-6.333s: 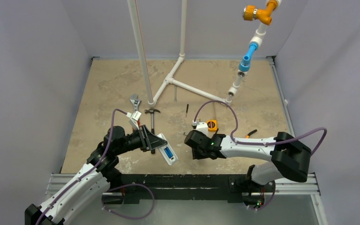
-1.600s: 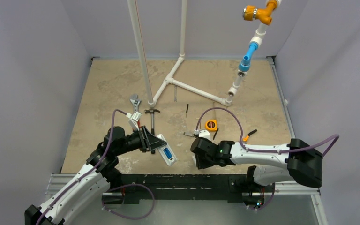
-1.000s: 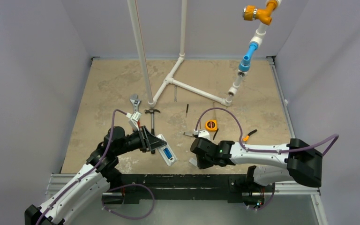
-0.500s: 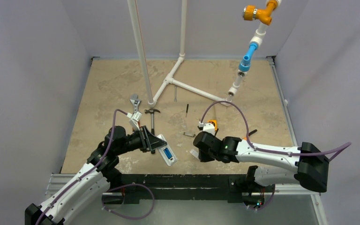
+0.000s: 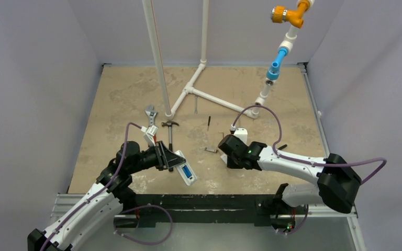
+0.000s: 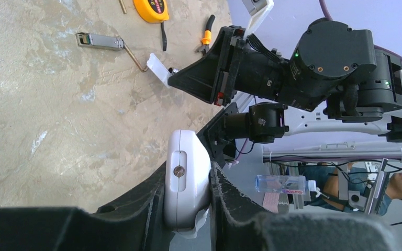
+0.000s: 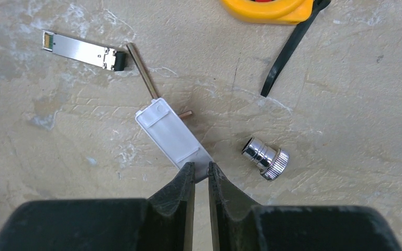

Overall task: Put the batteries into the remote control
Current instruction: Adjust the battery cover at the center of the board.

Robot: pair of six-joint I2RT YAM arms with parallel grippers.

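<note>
The white remote control [image 5: 185, 169] hangs tilted above the table near the front edge, my left gripper [image 5: 172, 159] shut on its end. A blue patch in its back recess is the batteries [image 5: 187, 171]; how many I cannot tell. The left wrist view shows the remote's rounded end [image 6: 187, 172] squeezed between the black fingers [image 6: 152, 196]. My right gripper [image 5: 223, 150] stands to the right of the remote, shut on one end of a small flat grey-white cover piece [image 7: 171, 137]. That cover [image 6: 157, 68] sticks out of the gripper's tip above the table.
Under the right gripper lie a chrome cylinder [image 7: 265, 157], a thin rod [image 7: 141, 70], a silver module [image 7: 81, 50] and a yellow tape measure [image 7: 272, 8]. A hammer [image 5: 170, 137] and wrench [image 5: 150, 112] lie behind the left gripper. White pipe frame [image 5: 204, 94] stands at the back.
The right gripper has carried the cover piece from near the front edge a little way up and toward the table's middle. The left arm and remote have not moved.
</note>
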